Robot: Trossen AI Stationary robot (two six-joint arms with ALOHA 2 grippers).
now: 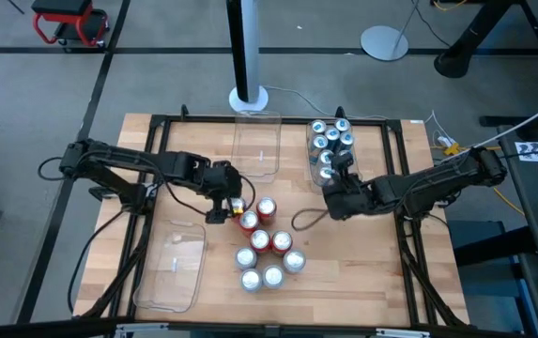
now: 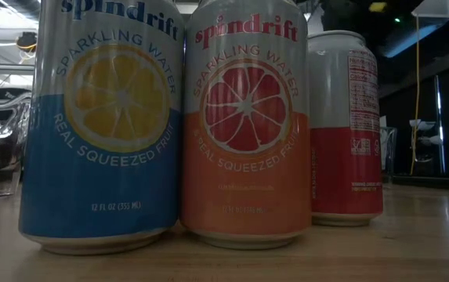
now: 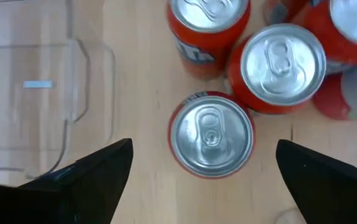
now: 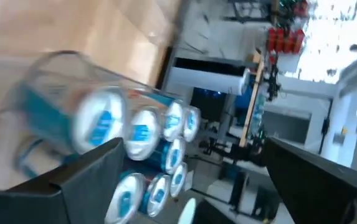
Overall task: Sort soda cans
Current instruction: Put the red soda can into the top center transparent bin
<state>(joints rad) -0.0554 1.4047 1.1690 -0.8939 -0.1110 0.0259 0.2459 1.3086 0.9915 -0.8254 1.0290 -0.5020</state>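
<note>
The left tool [image 1: 220, 200] hangs with its dark fingers [image 3: 97, 171] spread wide, holding nothing, hovering over an upright red aluminium soda can with a smooth silver top [image 3: 211, 132] that stands on the wooden desk [image 1: 362, 263] at the near edge of the loose cluster of cans [image 1: 267, 246]; its long axis points straight up between the fingers. The right tool [image 1: 332, 192], also wide open and empty, sits by the clear plastic tray of blue cans [image 1: 330, 143], farther off

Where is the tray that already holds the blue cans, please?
In the high view, the filled tray sits at the table's far edge on the right side, beside an empty tray, just beyond the right gripper.
</note>
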